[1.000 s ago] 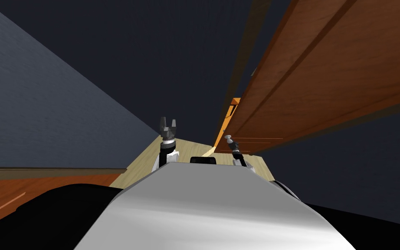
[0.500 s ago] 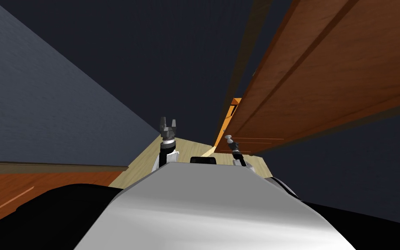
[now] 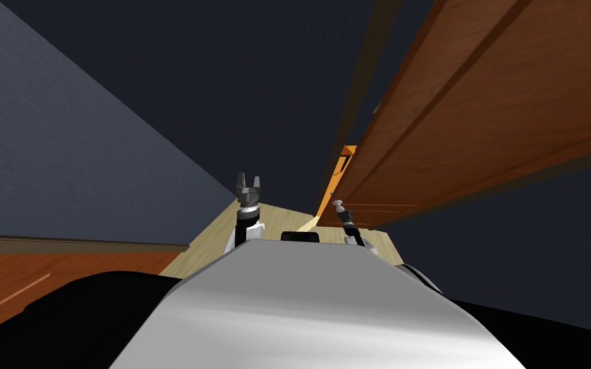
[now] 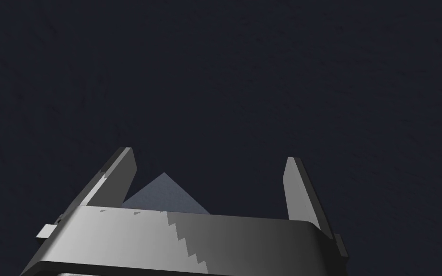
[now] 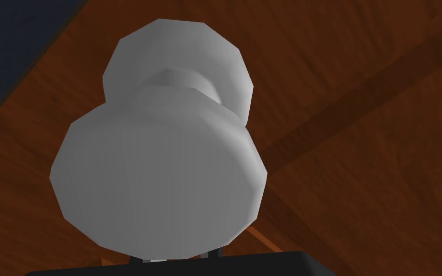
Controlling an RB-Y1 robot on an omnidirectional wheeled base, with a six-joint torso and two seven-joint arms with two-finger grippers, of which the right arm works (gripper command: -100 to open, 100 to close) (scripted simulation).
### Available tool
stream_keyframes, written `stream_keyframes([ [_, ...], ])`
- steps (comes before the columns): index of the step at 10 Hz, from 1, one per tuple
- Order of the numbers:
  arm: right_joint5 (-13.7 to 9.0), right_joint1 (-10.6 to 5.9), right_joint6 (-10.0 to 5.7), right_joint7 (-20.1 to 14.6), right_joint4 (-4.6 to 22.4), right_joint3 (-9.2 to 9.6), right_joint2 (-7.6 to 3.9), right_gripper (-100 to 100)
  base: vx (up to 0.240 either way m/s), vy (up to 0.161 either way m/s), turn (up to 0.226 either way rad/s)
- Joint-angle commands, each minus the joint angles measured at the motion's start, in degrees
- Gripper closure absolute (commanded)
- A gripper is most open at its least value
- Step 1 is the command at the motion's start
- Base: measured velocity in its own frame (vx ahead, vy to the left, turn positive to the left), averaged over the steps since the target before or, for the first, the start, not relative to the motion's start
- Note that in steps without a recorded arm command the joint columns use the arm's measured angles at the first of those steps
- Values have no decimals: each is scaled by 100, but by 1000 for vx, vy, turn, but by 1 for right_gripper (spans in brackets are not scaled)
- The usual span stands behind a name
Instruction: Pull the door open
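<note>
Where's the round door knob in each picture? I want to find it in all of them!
Head view: the door knob is a tiny grey dot near the middle, against the brown door.
Left wrist view: the left gripper, fingers open, held left of that door.
Right wrist view: the door knob is big and close, in the middle.
Shared landmark: the brown door behind it.

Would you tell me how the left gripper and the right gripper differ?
The left gripper has its light grey fingers open, holding nothing; the right gripper is at the round grey knob of the brown wooden door. The left gripper points straight up the head view; the right gripper leans towards the door. Both reach forward.
</note>
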Motion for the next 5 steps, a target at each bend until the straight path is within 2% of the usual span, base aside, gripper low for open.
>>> stream_keyframes([
  [1,34,-57,-108,7,-264,52,92,100,-6,-6,-26],
  [4,34,-57,-108,7,-264,52,92,100,6,0,5],
  [5,-67,175,59,-185,-392,41,-30,100,-35,-29,61],
])
